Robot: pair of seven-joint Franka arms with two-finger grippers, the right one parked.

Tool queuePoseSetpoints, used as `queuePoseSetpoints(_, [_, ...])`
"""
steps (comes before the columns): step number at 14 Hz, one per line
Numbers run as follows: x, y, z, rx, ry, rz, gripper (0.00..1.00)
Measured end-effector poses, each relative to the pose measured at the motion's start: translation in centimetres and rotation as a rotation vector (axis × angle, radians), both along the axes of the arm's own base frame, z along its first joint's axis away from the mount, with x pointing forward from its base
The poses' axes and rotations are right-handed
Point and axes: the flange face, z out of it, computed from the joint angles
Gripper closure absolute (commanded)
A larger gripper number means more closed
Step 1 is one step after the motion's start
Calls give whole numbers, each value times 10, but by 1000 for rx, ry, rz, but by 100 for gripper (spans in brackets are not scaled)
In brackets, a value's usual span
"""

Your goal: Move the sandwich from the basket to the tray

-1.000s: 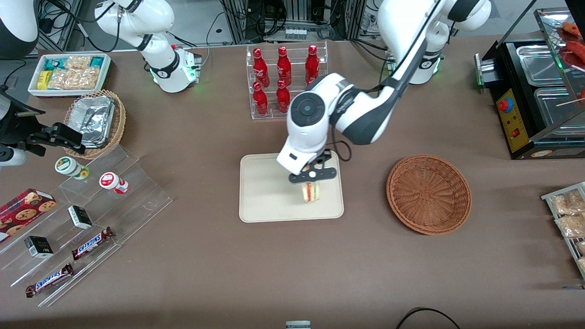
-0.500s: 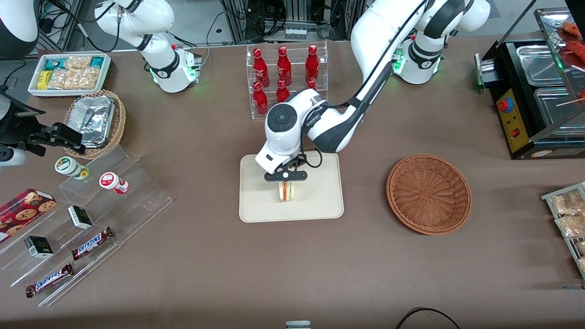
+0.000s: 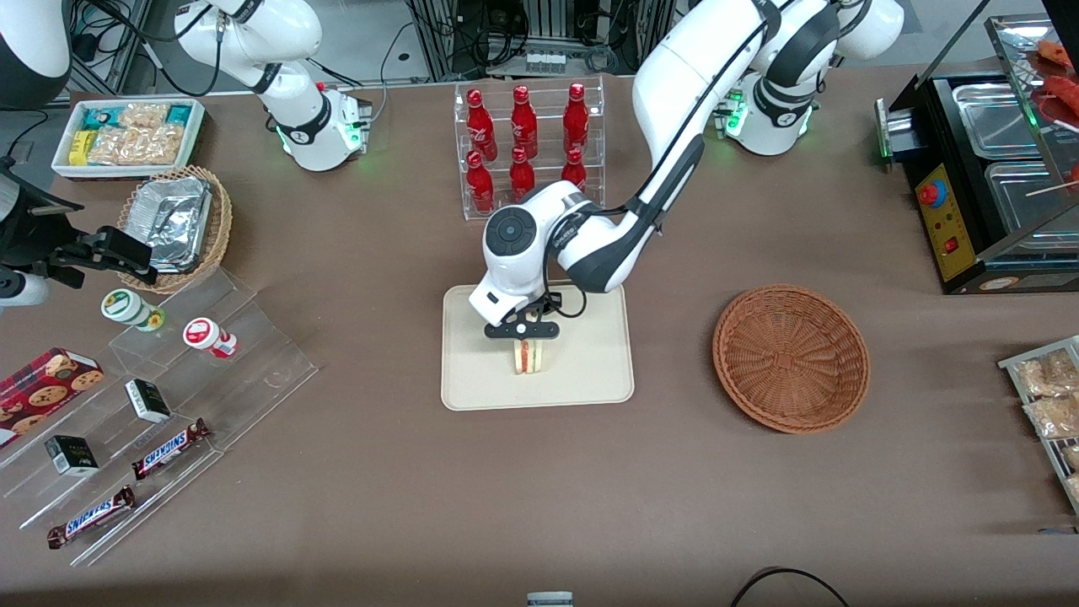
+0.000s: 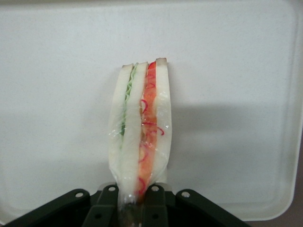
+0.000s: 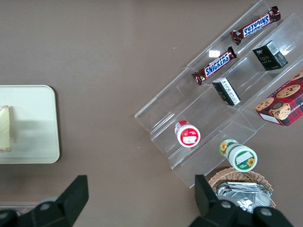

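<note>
Gripper (image 3: 521, 330): above the middle of the tray, clamped on the sandwich; black fingers (image 4: 106, 208) pressing the wedge from both sides at its narrow end.
Sandwich (image 3: 528, 357): held on edge over the tray, white bread outside, red, orange and green layers between, clear wrap around it; whether touching the tray or just above it, impossible to tell; shadow cast on the tray beside it in the wrist view.
Tray (image 3: 590, 371): cream, rectangular, rounded corners, low rim, flat on the brown table (image 3: 539, 489); sandwich near its centre.
Basket (image 3: 791, 357): reddish-brown wicker bowl at 3 o'clock from the tray in the front view, well apart from it, nothing inside.
Bottles (image 3: 523, 143): red, in a clear rack at 12 o'clock from the tray, farther from the front camera.
Candy bars (image 3: 126, 480): on clear steps at 8 o'clock from the tray, toward the parked arm's end.
</note>
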Motion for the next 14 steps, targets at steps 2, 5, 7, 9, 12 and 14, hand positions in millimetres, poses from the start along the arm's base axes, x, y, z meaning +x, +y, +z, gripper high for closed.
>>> queuePoseSetpoints(2, [-1, 0, -5, 4, 3, -1, 1])
queuePoseSetpoints(5, [2, -2, 2, -3, -11, 10, 0])
queuePoseSetpoints(7, [7, -3, 19, -12, -27, 23, 0])
queuePoseSetpoints(9, [11, 0, 49, -13, -40, 32, 0])
queuePoseSetpoints(12, [16, 10, 111, -16, -70, 56, 0])
queuePoseSetpoints(14, [23, 29, 153, -2, -90, 100, 0])
